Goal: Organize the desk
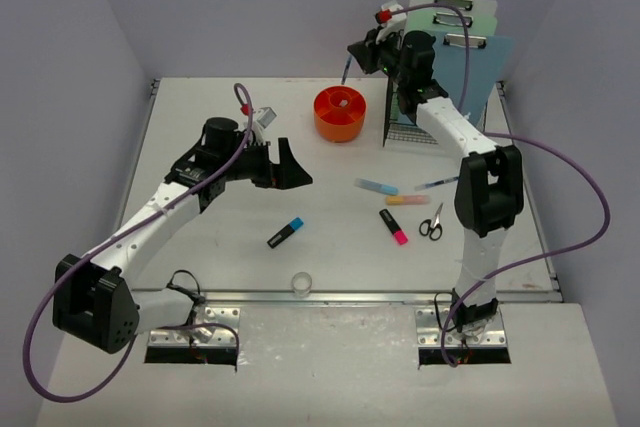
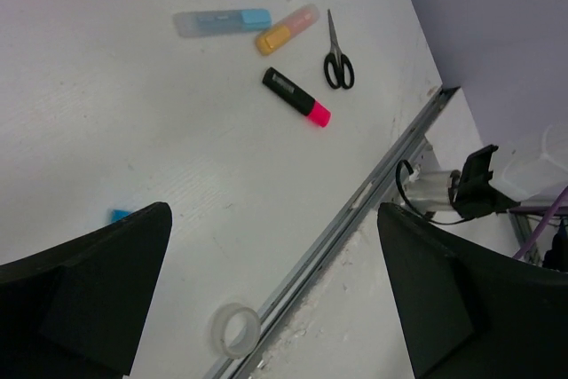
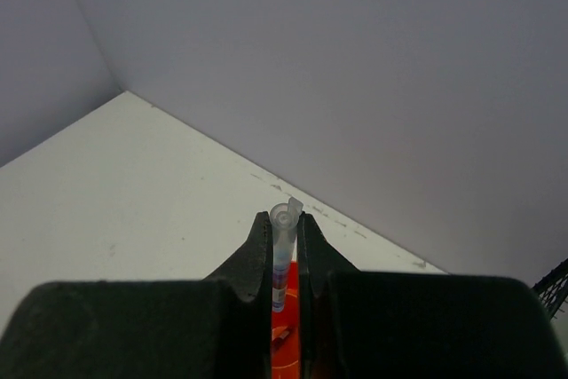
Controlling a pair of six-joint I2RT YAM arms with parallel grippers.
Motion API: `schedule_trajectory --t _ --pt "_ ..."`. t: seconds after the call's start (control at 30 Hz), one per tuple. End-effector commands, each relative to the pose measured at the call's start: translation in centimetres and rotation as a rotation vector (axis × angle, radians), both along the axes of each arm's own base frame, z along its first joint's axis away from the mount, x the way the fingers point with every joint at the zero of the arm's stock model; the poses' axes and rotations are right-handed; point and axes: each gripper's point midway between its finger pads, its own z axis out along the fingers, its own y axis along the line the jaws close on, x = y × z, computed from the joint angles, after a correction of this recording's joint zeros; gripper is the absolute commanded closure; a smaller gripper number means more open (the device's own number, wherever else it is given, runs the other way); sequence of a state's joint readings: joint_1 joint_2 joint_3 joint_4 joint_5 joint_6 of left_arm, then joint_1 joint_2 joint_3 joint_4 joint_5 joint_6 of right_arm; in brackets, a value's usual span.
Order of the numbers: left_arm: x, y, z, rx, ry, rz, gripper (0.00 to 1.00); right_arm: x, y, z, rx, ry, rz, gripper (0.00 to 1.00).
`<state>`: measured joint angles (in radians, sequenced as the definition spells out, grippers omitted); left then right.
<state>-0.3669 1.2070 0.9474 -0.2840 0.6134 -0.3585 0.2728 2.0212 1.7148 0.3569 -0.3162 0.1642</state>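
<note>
Right pincer [image 3: 283,219] clamps a clear pen [image 3: 282,259] above the orange round organizer [image 1: 340,114] at the back of the white surface [image 1: 330,172], so drop-in step, next probably lower and release; left pincer [image 1: 288,165] hovers wide open, empty, mid-surface near blue highlighter [image 1: 285,233]
</note>
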Motion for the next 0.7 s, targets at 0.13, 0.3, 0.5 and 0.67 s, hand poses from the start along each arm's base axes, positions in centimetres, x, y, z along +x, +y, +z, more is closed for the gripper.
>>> schedule_trajectory --t 0.13,0.3,0.5,0.67 --pt "1.3 0.1 0.9 -0.086 0.026 0.023 0.00 -0.5 0.3 -2.8 -0.022 -0.038 -0.001 1.00" --pt "1.9 0.5 0.9 -0.075 0.015 0.043 0.00 -0.6 0.9 -6.2 -0.069 -0.015 0.027 0.98" --pt "2.1 1.2 0.6 -0.043 0.004 0.062 0.00 -1.1 1.1 -7.2 -0.090 -0.005 0.043 0.58" --pt "2.8 1.6 0.8 -0.005 -0.047 0.060 0.00 -2.8 0.0 -4.6 -0.133 0.000 0.046 0.35"
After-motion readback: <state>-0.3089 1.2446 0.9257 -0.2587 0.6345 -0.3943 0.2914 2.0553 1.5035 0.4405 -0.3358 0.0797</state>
